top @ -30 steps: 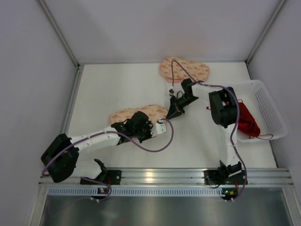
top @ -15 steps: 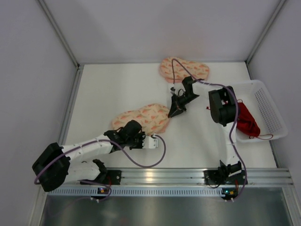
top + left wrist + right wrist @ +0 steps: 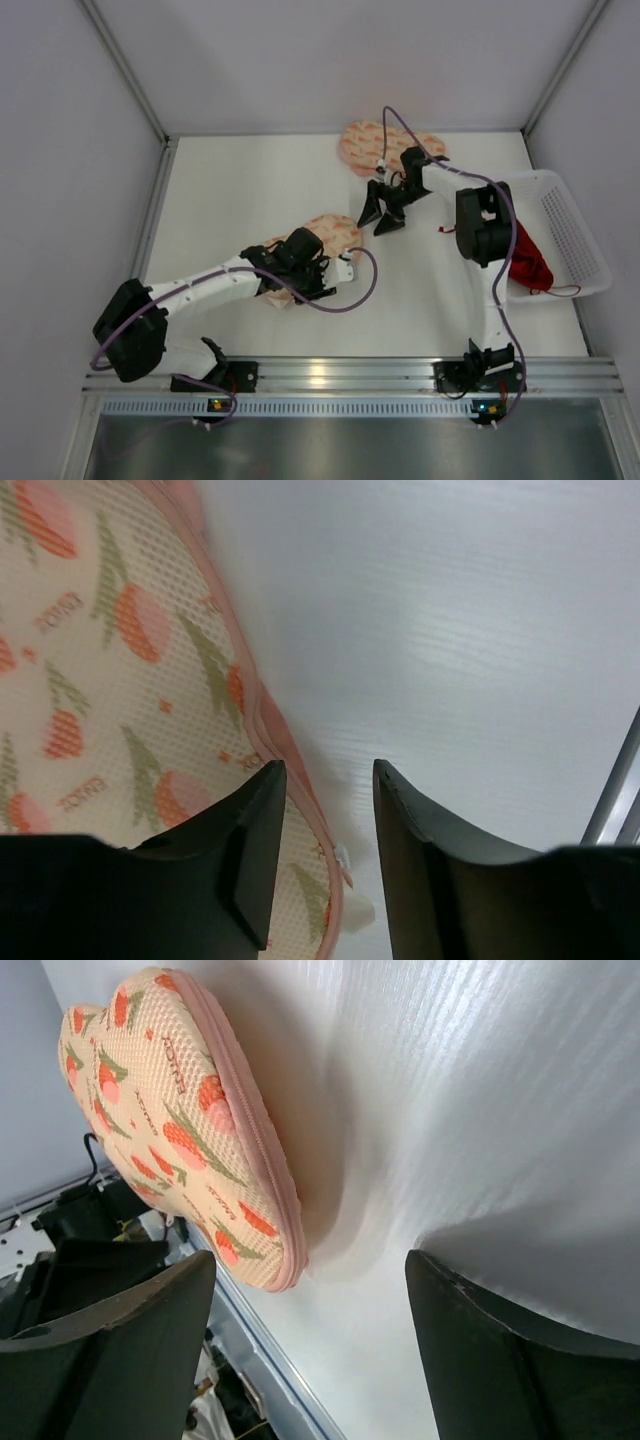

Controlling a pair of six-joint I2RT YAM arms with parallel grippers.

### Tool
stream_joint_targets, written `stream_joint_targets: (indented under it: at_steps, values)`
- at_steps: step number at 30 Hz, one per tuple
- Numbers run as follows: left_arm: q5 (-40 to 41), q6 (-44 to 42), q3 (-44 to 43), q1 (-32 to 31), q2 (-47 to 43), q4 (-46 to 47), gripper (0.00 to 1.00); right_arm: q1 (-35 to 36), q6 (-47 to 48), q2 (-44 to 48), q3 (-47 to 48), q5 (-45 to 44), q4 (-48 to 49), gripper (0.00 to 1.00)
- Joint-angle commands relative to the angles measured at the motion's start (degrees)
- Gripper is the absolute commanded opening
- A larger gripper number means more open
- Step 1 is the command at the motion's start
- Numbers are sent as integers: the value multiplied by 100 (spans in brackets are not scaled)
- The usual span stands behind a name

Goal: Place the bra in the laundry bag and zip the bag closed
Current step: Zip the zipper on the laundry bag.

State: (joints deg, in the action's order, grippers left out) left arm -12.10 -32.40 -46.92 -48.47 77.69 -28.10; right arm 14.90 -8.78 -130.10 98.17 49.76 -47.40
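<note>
**While the bra (image 3: pixel 527 258) lies in the basket (image 3: pixel 572 228) at 3 o'clock, both grippers are empty**

I see the bag (image 3: pixel 335 232) flat at mid-table. My left gripper (image 3: pixel 328 770) sits over its 5 o'clock rim, fingers narrowly parted, clamping nothing. My right gripper (image 3: pixel 379 218) hangs spread wide just off the bag's 1 o'clock, not touching. A twin pouch (image 3: pixel 390 145) lies at 12 o'clock.

The laundry bag (image 3: pixel 120 680) was matt, printed mesh cloth edged with smooth pink piping. The table (image 3: pixel 480 630) was white, faintly grained, with a soft sheen. The left gripper (image 3: pixel 328 780) was matt black plastic. At 3 o'clock in the top view, the basket (image 3: pixel 575 235) was perforated white plastic and the bra (image 3: pixel 528 262) was red cloth.
</note>
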Motion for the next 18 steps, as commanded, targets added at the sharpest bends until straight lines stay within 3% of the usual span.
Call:
stream_joint_targets:
  at_steps: [1, 3, 4, 8, 13, 18]
  values:
    - [-320, 1015, -669, 4, 0, -196, 48, -101, 122, 678, 238, -203, 73, 78]
    - [-285, 1349, -949, 13, -8, -301, 51, -119, 235, 995, 98, -273, 11, 79]
    - [-197, 1472, -994, 13, -52, -284, 58, -118, 271, 1126, -7, -274, 29, 80]
    - [233, 1921, -978, 153, -394, -319, 70, -75, 473, 1864, -902, -230, 99, 82]
    - [462, 2194, -863, 820, -281, -512, 66, 75, 535, 2340, -1809, -28, 169, 81]
    - [534, 2527, -1082, 1550, 421, -512, 63, 443, 333, 2543, -2785, 332, 634, 76]
